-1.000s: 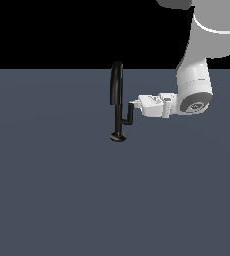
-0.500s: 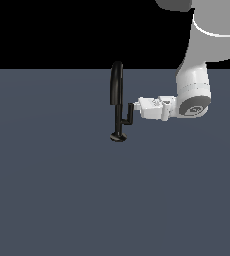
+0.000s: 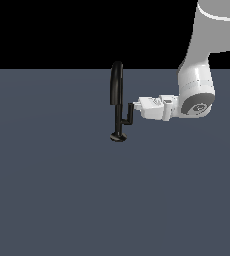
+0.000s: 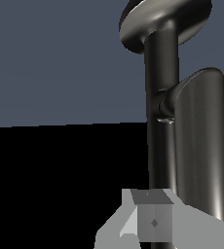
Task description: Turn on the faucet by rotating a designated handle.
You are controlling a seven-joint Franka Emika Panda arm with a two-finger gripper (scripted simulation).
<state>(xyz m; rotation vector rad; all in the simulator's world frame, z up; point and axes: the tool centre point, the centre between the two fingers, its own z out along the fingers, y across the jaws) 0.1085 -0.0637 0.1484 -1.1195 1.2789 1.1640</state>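
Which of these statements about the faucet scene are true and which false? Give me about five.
1. The faucet stands upright on its round base. True.
2. The claw reaches the handle from the exterior view's left. False: it comes from the exterior view's right.
3. The claw is level with the handle, not the top of the spout. True.
4. The faucet is white. False: it is glossy black.
5. The claw rests on the floor. False: it is held above it.
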